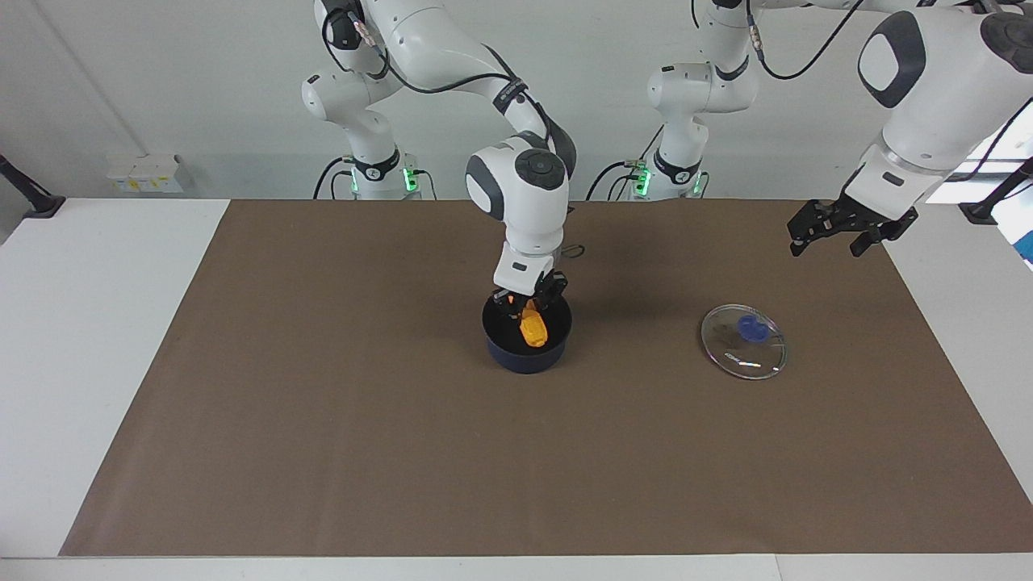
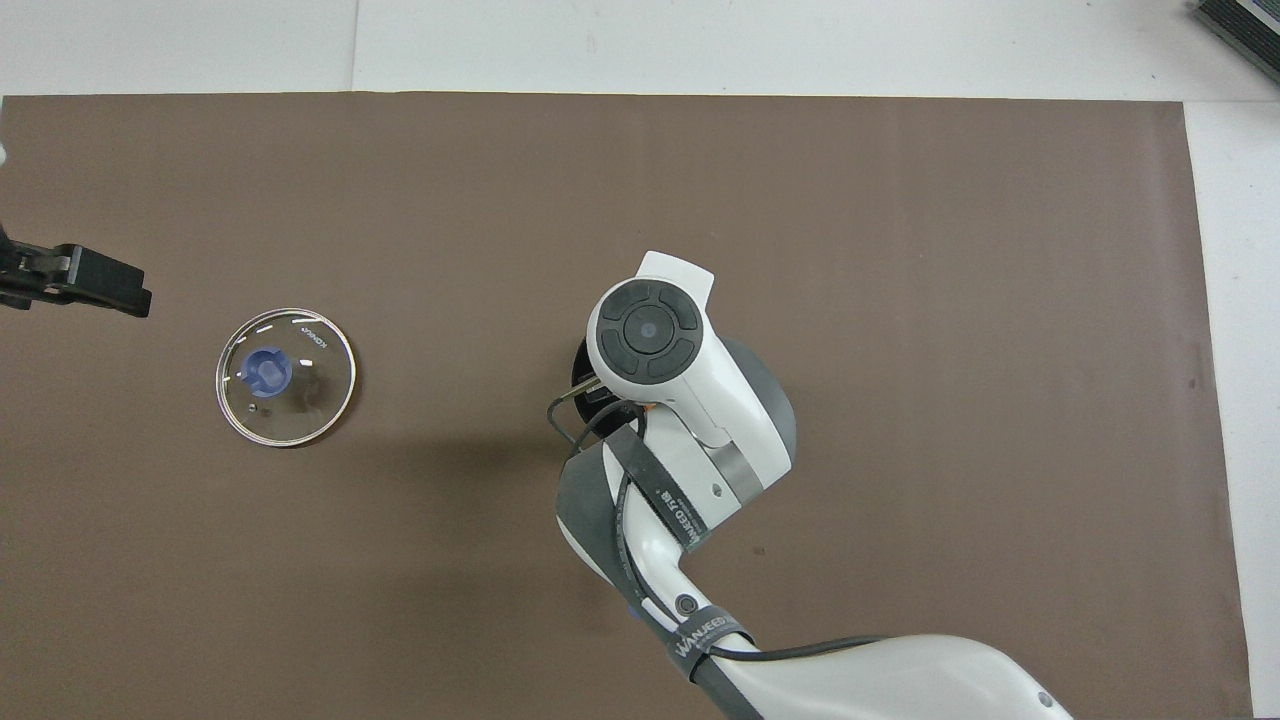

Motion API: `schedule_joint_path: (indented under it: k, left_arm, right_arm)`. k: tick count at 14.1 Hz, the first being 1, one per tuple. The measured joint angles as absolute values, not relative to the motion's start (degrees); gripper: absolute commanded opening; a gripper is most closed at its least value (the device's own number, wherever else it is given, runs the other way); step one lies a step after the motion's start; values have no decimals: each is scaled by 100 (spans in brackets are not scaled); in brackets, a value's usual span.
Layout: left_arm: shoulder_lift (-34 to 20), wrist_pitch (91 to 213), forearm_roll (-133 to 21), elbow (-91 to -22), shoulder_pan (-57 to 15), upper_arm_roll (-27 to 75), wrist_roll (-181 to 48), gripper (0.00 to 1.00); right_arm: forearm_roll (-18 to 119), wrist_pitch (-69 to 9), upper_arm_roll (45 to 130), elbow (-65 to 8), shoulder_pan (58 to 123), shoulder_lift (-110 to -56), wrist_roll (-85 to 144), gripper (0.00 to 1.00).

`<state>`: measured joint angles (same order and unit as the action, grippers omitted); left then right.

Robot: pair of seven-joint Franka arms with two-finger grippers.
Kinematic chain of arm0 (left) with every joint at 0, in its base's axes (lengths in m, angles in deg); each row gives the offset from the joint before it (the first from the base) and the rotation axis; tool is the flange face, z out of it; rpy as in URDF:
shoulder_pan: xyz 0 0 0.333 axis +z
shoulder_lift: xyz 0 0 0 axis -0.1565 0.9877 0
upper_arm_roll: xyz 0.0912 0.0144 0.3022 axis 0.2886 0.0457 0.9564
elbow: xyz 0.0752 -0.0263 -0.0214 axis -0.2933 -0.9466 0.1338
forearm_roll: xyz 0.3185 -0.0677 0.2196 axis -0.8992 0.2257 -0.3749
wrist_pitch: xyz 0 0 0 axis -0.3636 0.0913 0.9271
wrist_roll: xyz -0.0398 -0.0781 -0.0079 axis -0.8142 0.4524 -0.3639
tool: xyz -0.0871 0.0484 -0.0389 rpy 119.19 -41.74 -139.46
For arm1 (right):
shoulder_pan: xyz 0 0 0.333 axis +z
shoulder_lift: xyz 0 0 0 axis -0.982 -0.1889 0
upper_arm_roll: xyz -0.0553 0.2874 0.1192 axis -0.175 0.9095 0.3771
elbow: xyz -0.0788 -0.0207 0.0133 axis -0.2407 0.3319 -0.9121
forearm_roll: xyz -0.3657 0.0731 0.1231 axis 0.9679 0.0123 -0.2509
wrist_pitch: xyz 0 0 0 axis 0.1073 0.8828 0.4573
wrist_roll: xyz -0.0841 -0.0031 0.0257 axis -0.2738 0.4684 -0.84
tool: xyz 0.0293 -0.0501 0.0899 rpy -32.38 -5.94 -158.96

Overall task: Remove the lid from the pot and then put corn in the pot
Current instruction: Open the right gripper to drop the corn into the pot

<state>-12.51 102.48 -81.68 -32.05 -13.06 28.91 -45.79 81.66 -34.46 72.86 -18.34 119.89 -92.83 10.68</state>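
Observation:
The dark blue pot stands mid-mat, and the right arm hides nearly all of it in the overhead view. My right gripper reaches down into the pot's mouth, shut on the upper end of the orange-yellow corn. The corn hangs tilted inside the pot, below its rim. The glass lid with its blue knob lies flat on the mat toward the left arm's end, and it also shows in the overhead view. My left gripper is open and empty, raised in the air, apart from the lid.
The brown mat covers most of the white table. A loop of the right arm's cable hangs beside the pot.

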Motion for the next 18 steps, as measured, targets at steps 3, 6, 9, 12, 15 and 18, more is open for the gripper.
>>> schedule_joint_path:
  k: [3, 6, 9, 12, 15, 18]
  left_arm:
    - [-1451, 10414, -8167, -3554, -1306, 2883, -4570, 100]
    - [-1490, 10433, -8167, -3617, -1299, 2894, -4570, 100]
    - [-1491, 10437, -8167, -3620, -1297, 2902, -4570, 100]
    - [-1492, 10439, -8167, -3620, -1297, 2902, -4570, 100]
    - [-1492, 10440, -8167, -3620, -1297, 2902, -4570, 100]
    - [-1492, 10441, -8167, -3620, -1297, 2902, -4570, 100]
  right_arm:
    - [8166, -3477, 7268, -1869, 11972, -9284, 1282, 100]
    - [8168, -3498, 7240, -1831, 11913, -9236, 1314, 100]
    - [8167, -3428, 7205, -1758, 11571, -8916, 1423, 100]
    - [8167, -3261, 7193, -1752, 11127, -8450, 1460, 100]
    - [8165, -3123, 7187, -1752, 10618, -8071, 1463, 100]
    - [8164, -2754, 7179, -1749, 10123, -7736, 1465, 100]
